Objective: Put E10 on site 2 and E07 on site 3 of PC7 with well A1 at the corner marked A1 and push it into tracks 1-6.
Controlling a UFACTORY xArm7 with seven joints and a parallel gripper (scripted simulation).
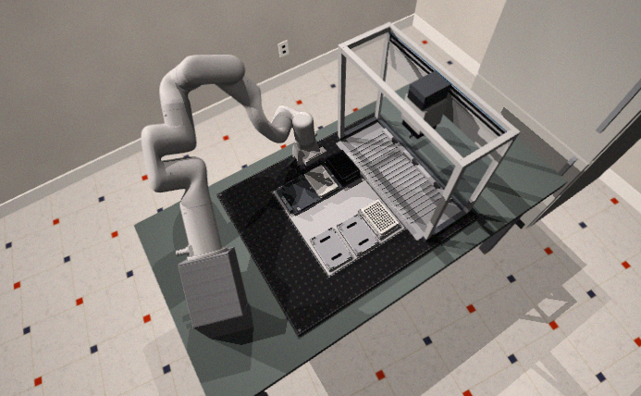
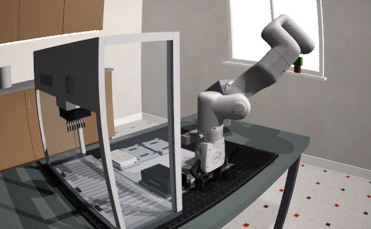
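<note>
The plate carrier PC7 (image 1: 311,188) lies on the light apron in front of the rails, at an angle to the tracks. The dark deep-well block E07 (image 1: 342,167) sits on its site nearest the rails and also shows in the exterior view (image 2: 157,177). The flat plate E10 (image 1: 322,179) lies on the middle site. The site at the handle end (image 1: 294,197) looks empty. My gripper (image 2: 207,176) is open, low beside the carrier, at its long edge away from the nests; in the top view the wrist (image 1: 309,156) hides it. The white 96-well plate E01 (image 1: 380,217) sits in the nest nearest the rails.
Two empty nests (image 1: 333,251) (image 1: 359,235) stand beside E01. The ribbed loading rails (image 1: 396,181) run under the instrument's frame (image 1: 425,132), whose posts (image 2: 173,122) stand close to the carrier. A pipetting head (image 2: 74,115) hangs inside. No lit lamp shows.
</note>
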